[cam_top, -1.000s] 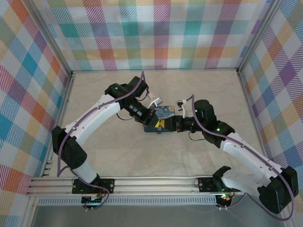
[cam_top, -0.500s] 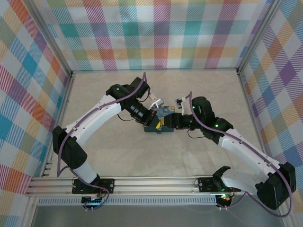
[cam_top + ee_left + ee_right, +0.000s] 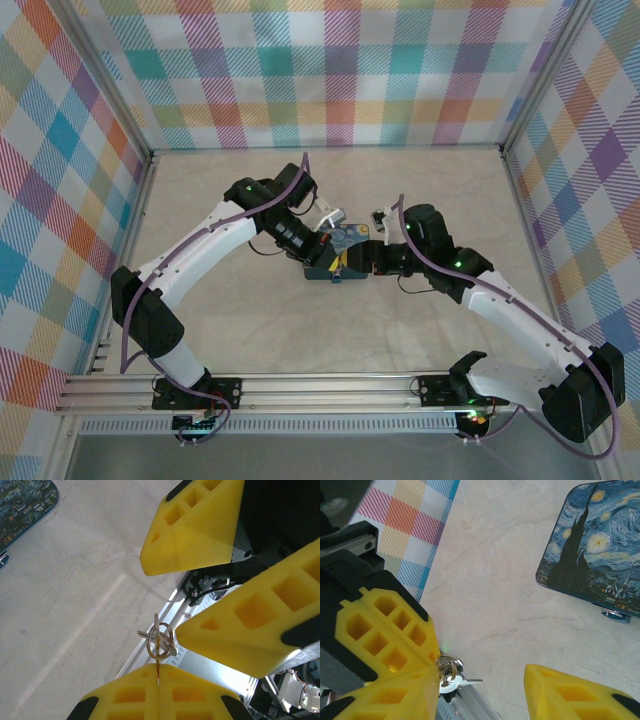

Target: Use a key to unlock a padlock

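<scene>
The tin box, its face printed with a starry night painting, lies on the table mid-scene. My left gripper (image 3: 159, 672) is shut on the key (image 3: 159, 641), with the ring and a spare key sticking out past the fingertips. My right gripper (image 3: 482, 680) is open. Its yellow fingers (image 3: 192, 527) stand either side of the key ring (image 3: 449, 672), and one finger sits close beside the ring. Both grippers meet well above the tin box, the left gripper (image 3: 325, 252) facing the right gripper (image 3: 362, 256).
An aluminium rail (image 3: 300, 385) runs along the near table edge by the arm bases. Checked fabric walls (image 3: 330, 70) close in the back and sides. Bare beige tabletop (image 3: 420, 190) lies around the tin box.
My right arm has barely moved, its fingers staying beside the left gripper. The left gripper has held its grip on the key and barely moved.
</scene>
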{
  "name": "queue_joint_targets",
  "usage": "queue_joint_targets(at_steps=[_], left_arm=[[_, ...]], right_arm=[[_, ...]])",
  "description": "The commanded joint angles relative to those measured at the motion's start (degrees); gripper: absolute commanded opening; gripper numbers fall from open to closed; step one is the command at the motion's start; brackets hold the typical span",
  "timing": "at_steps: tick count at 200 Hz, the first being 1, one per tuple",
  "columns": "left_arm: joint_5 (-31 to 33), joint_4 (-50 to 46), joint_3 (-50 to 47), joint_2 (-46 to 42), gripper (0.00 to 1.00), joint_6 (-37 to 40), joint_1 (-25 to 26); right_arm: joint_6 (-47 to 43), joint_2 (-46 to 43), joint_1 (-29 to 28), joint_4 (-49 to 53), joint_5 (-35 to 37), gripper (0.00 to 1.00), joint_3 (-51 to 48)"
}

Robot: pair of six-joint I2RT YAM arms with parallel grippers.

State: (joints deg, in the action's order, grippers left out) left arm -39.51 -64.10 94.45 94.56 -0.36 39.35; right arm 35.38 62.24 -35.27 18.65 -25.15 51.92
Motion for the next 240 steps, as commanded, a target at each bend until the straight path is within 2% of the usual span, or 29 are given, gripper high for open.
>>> queue_joint_targets(at_steps=[1,61,80,102,149,193,240], left_arm=[[-0.57,0.73,1.52,0.18,0.0,0.11,0.9],[0.3,1.08,1.62,0.18,0.0,-0.25,0.99],[0.68,1.25,1.78,-0.04,0.0,-0.27,0.99],[1.18,1.25,1.96,-0.08,0.0,-0.14,0.94],[1.65,0.47,1.82,-0.34,0.0,0.41,0.99],[0.69,0.97,1.17,-0.39,0.0,0.44,1.01],[0.13,1.17,0.99,-0.78,0.0,0.36,1.08]], right_arm=[[0.03,-0.03,0.09,-0.5,-0.95,0.49,2.22],[-0.54,2.1,-0.94,0.26,-0.46,0.48,2.67],[-0.99,2.26,-1.02,1.42,-0.03,0.46,2.68],[-2.03,2.21,-1.02,3.63,0.81,0.39,2.97],[-6.65,0.5,-0.69,12.83,6.65,0.34,4.3],[-5.94,-2.85,-0.68,9.98,5.46,0.34,3.21],[-5.36,-3.79,-0.68,5.31,2.02,0.41,2.07]])
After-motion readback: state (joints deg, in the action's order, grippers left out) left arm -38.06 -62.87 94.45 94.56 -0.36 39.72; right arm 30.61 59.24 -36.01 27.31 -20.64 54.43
